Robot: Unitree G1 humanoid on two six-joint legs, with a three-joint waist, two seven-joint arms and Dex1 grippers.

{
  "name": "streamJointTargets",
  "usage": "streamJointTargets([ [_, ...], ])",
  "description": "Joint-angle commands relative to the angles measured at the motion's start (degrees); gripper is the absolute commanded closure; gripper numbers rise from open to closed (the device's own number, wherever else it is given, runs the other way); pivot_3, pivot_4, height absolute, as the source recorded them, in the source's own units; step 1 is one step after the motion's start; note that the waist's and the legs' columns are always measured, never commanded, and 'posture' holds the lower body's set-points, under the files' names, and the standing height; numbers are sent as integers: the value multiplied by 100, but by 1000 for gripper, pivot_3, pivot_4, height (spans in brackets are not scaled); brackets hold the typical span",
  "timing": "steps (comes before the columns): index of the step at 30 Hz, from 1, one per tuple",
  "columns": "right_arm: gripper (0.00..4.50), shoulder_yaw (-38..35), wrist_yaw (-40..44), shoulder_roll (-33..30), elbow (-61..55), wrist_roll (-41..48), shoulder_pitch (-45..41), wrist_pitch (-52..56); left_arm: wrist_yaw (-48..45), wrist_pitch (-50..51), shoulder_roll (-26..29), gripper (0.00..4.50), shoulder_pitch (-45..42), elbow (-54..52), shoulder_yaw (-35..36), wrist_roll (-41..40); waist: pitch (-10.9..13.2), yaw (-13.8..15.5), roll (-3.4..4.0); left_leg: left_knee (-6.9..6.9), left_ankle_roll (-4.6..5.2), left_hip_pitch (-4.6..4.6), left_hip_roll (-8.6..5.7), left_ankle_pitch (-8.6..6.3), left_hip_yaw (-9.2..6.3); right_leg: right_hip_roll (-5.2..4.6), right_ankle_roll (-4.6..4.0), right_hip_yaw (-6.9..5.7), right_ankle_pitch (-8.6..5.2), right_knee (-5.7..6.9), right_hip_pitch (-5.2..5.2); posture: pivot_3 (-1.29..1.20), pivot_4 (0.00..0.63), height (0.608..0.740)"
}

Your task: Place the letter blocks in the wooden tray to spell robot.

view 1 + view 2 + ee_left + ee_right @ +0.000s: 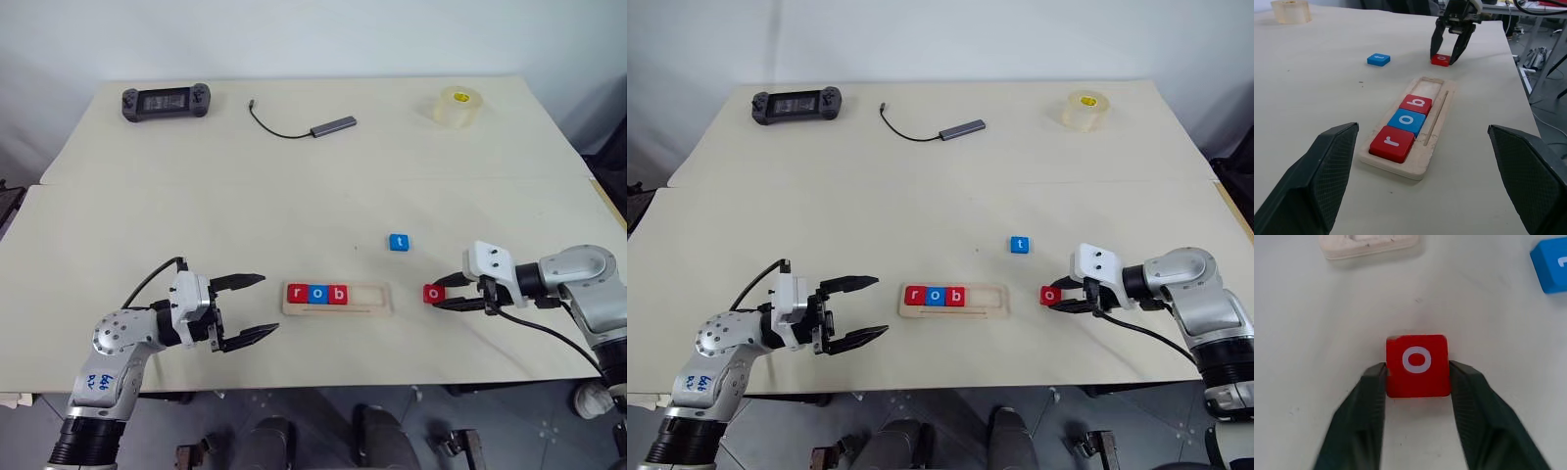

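Pale table (294, 196) with a spelling task, three blocks seated in the wooden tray (337, 310).
The right gripper (1418, 377) clasped the red "o" block (1417, 365) on both sides, the block lying on the table just beside the tray's empty end. The left gripper (253, 308) hung with jaws spread, holding nothing, near the tray's other end. The tray held "r" (297, 293), "o" (317, 293) and "b" (338, 294); the blue "t" block (398, 242) lay apart, farther back.
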Motion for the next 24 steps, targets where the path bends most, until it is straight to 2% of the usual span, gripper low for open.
streamJointTargets([
  [1, 3038, -139, 7, 47, -294, 114, -184, 87, 42, -19, 71, 0, 8, -227, 110, -68, 0, 0, 1, 0, 0, 0, 0, 0, 0, 0, 0, 1, 0, 0, 0, 0, 150, 740],
  [8, 3038, 61, 42, 179, -1987, 761, -519, 1919, -14, -76, 40, 0, -4, -211, 76, -60, 1, 1, 3, 0, -7, -1, 8, -2, -2, -3, -1, 1, 0, -1, -2, 0, 150, 740],
  [10, 3038, 290, -146, 322, -2226, 642, -647, 2298, -6, -57, 19, 0, -25, -229, 37, -51, 1, 17, 2, 0, -9, -1, 9, -2, -8, -5, -2, -3, -1, -1, -2, 0, 150, 740],
  [12, 3038, 764, -623, 768, -2366, 293, -901, 2714, 1, -45, -5, 0, -3, -282, 7, -56, 0, 10, 1, 0, -8, -2, 4, -2, -13, -5, -3, -8, -1, -1, 0, 0, 150, 740],
  [16, 3038, 1123, -863, 1029, -2400, 6, -992, 2869, 51, -29, -17, 0, 49, -360, 1, -55, 0, 27, 2, -1, -9, -7, 4, -2, -15, -6, -6, -9, -2, 4, -7, 0, 150, 740],
  [24, 3038, 1357, -972, 1103, -2250, -213, -1040, 2879, 189, -29, -8, 0, 168, -463, 44, -66, 0, 1, 2, 0, -5, -19, -8, -2, -20, -3, -5, -15, -1, 9, -14, 0, 150, 740],
])
